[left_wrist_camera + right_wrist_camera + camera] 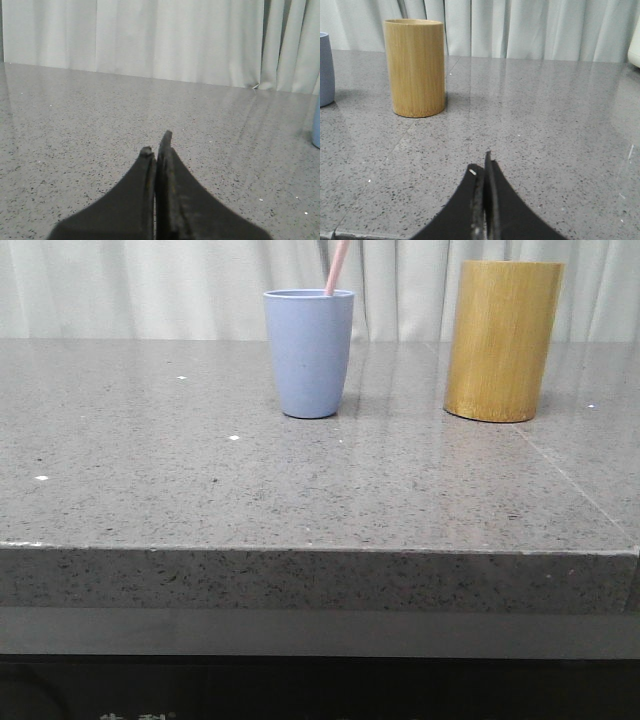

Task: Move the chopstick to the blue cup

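Note:
The blue cup (308,352) stands upright on the grey table, centre back. A pale pink chopstick tip (337,267) sticks up out of it, leaning right. The cup's edge shows in the left wrist view (316,122) and in the right wrist view (325,69). My left gripper (157,142) is shut and empty, low over bare table, well away from the cup. My right gripper (481,165) is shut and empty, low over the table, in front of the bamboo holder. Neither gripper shows in the front view.
A taller yellow-brown bamboo holder (503,340) stands to the right of the blue cup, also in the right wrist view (415,67). White curtains hang behind the table. The table's front edge (320,550) runs across the front view. A white object (635,47) sits at the far right.

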Controlling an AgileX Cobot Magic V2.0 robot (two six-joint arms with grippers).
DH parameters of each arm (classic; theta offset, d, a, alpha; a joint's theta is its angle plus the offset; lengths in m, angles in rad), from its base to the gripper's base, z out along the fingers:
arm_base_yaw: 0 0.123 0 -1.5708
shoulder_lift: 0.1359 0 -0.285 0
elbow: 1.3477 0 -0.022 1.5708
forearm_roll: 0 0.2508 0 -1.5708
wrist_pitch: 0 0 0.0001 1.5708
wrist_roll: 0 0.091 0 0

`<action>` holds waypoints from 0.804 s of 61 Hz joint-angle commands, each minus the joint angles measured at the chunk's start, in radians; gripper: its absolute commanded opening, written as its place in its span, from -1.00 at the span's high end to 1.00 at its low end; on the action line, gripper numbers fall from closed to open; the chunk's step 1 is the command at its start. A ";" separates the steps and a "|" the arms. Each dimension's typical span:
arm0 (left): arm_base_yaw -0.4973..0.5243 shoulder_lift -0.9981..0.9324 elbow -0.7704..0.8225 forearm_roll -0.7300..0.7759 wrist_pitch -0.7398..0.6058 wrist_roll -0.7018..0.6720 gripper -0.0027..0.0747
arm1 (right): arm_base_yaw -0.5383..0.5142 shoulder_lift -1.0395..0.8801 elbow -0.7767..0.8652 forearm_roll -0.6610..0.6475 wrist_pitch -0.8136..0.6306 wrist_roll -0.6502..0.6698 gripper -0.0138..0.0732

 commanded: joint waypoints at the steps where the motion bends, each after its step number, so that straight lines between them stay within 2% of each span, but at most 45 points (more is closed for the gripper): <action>1: 0.001 -0.024 0.008 -0.002 -0.085 -0.006 0.98 | -0.001 -0.021 -0.005 0.004 -0.088 -0.005 0.84; 16: 0.001 -0.024 0.008 -0.002 -0.085 -0.006 0.98 | -0.002 -0.021 -0.005 -0.011 -0.109 0.006 0.84; 24: 0.001 -0.024 0.008 -0.002 -0.085 -0.006 0.98 | -0.002 -0.021 -0.005 -0.139 -0.155 0.182 0.84; 27: 0.001 -0.024 0.008 -0.002 -0.085 -0.006 0.98 | -0.002 -0.021 -0.005 -0.158 -0.156 0.209 0.84; 49: 0.001 -0.024 0.008 -0.002 -0.085 -0.006 0.98 | -0.002 -0.021 -0.005 -0.159 -0.125 0.221 0.84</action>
